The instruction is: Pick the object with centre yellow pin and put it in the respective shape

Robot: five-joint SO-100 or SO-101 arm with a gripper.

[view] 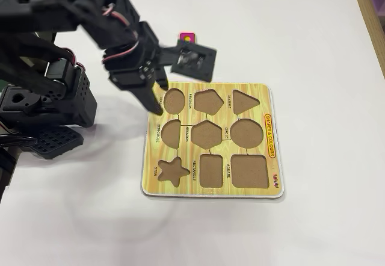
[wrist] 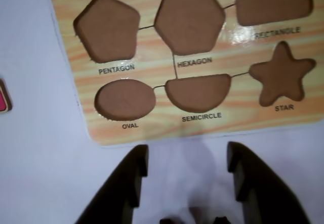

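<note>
A small pink piece (view: 187, 37) with a yellowish spot on top lies on the white table beyond the board, partly hidden behind the wrist camera. Its edge shows at the left border of the wrist view (wrist: 4, 102). The wooden shape board (view: 180, 188) lies flat with all its cutouts empty. My gripper (wrist: 187, 153) is open and empty, hovering over the table just off the board's edge by the oval (wrist: 125, 100) and semicircle (wrist: 198, 92) cutouts. In the fixed view the gripper (view: 157, 94) is at the board's top left corner.
The arm's black base and body (view: 48, 97) fill the left of the fixed view. A wooden strip (view: 373, 13) runs along the table's right edge. The board (wrist: 152, 57) also has pentagon, hexagon, rectangle and star cutouts in the wrist view.
</note>
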